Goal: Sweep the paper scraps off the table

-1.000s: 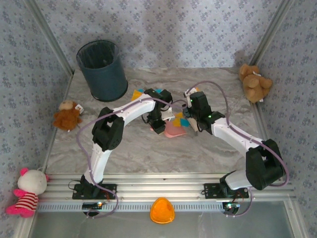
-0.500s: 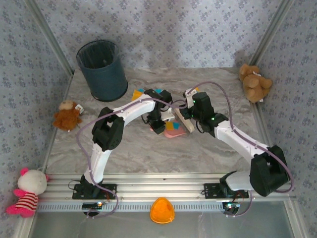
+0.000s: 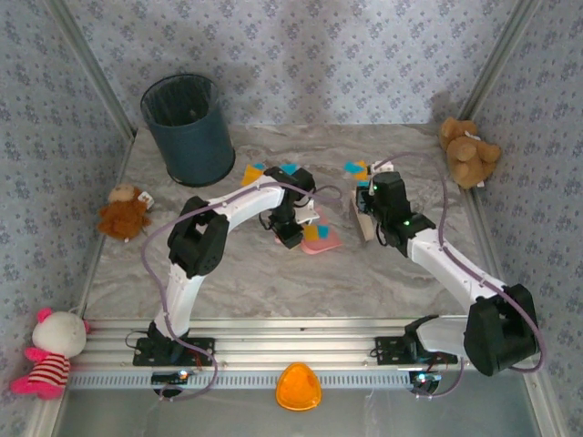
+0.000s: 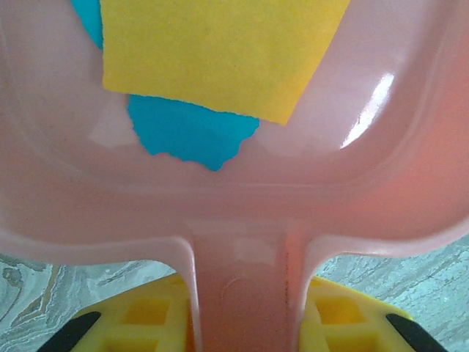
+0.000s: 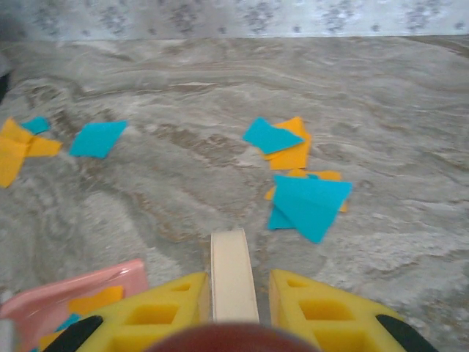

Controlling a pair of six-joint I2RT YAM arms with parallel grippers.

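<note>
Right tool (image 3: 367, 215) farther from dustpan (image 3: 322, 242)

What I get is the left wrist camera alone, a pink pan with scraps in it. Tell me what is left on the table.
Observer: Loose paper scraps lie on the table, one cluster ahead of the right gripper.
Operator: Report what that gripper holds.
Observer: A beige tool, held to the right of the pink dustpan.
Operator: Give me the second cluster.
Observer: More scraps beside the dark bin, beyond the left gripper.
</note>
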